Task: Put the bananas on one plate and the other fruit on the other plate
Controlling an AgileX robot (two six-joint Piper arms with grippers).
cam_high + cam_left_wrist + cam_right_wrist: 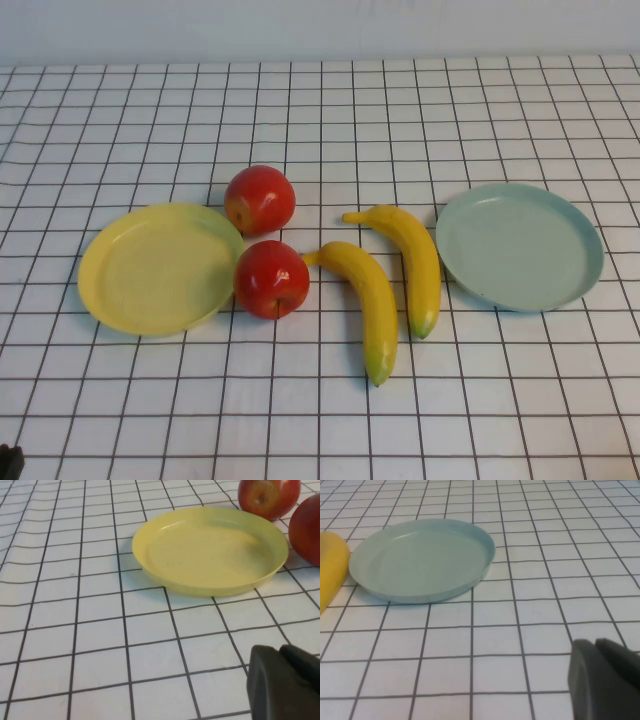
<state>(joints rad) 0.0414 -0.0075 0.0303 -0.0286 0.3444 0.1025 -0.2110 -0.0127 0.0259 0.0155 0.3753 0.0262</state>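
Observation:
Two yellow bananas (372, 305) (413, 262) lie side by side on the checked cloth at the middle. To their right sits the pale blue-green plate (520, 245), bare inside (422, 557). Two red apples (259, 199) (271, 278) rest against the right rim of the yellow plate (160, 267), which holds nothing (210, 550). My left gripper (280, 652) is shut and holds nothing, low over the cloth on the near side of the yellow plate. My right gripper (596, 647) is shut and holds nothing, near the blue-green plate. The right banana's middle lies close to that plate's rim.
A white cloth with a black grid (320, 420) covers the whole table. A pale wall (320, 30) runs along the far edge. A dark bit of the left arm (10, 462) shows at the near left corner.

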